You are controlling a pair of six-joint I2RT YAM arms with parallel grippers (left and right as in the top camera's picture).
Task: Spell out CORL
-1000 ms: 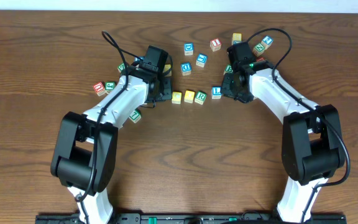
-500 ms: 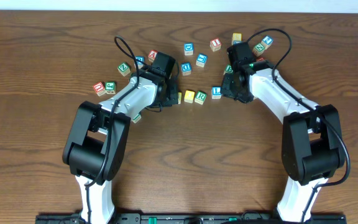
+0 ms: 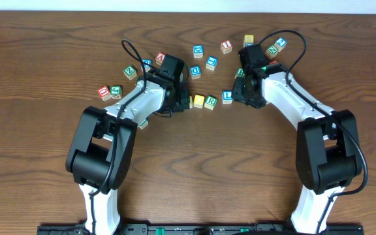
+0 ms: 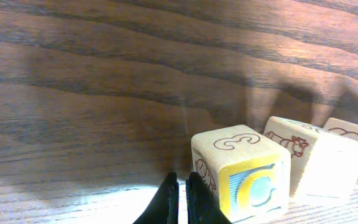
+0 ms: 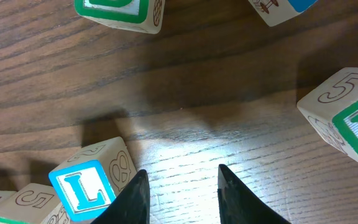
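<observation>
We judge the left gripper, fingers pressed together and empty, should nudge the C cube just beside it low and square toward the yellow-topped cube, lest it twist; the right gripper stands spread, empty, beside the L cube.

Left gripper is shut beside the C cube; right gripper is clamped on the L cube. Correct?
No. The right wrist view shows the right gripper open with nothing between its jaws, the L cube lying outside them. The left gripper is indeed shut beside the C cube.
</observation>
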